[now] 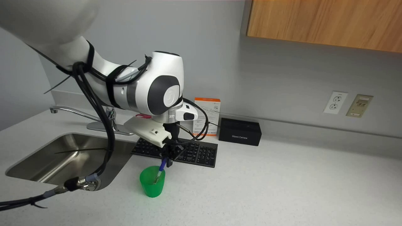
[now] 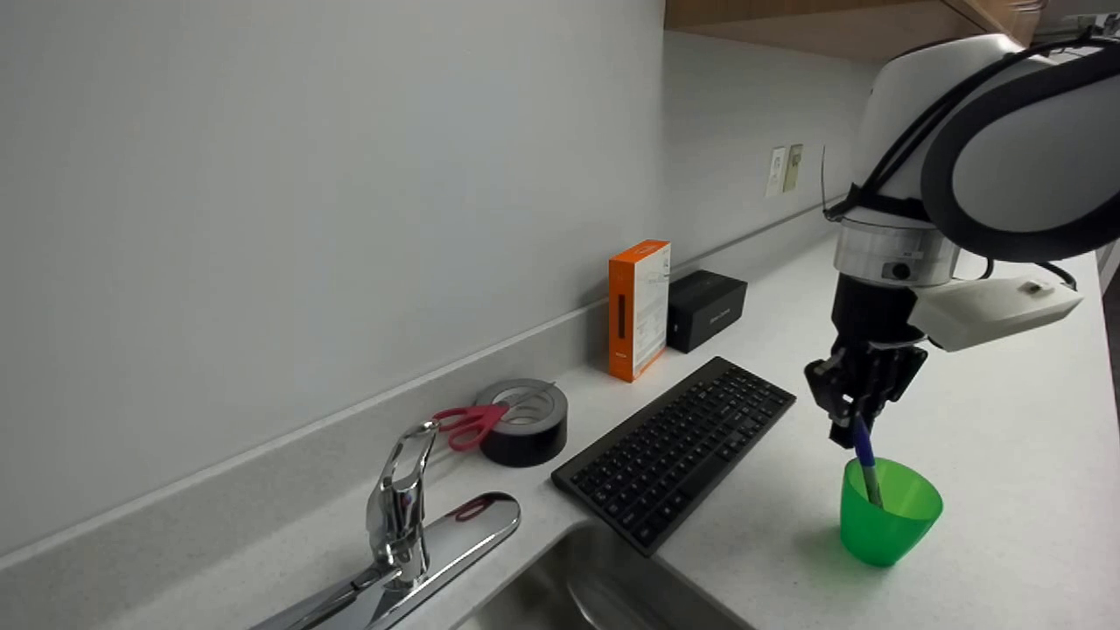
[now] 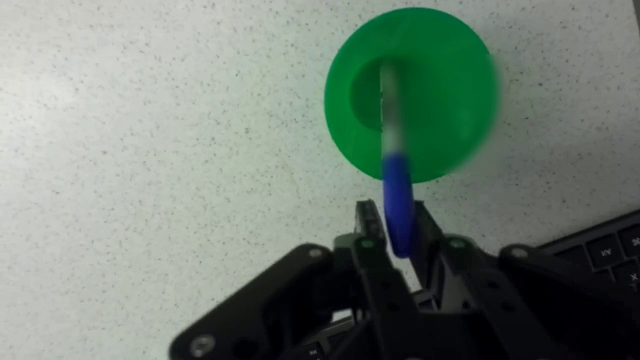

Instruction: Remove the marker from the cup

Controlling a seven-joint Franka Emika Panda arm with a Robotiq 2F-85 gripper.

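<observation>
Sink [image 1: 62,163] lies left, keyboard [image 1: 196,153] far in an exterior view, while the wrist view clearly shows the gripper [image 3: 395,212], close by the green cup [image 3: 450,125], pinching the blue end of the marker [image 3: 397,195], pale end slanting down inside cup.

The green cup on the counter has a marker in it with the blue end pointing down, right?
Not quite: the marker has its blue end up, at the gripper, and its pale part down in the green cup on the counter. Both exterior views show it.
</observation>
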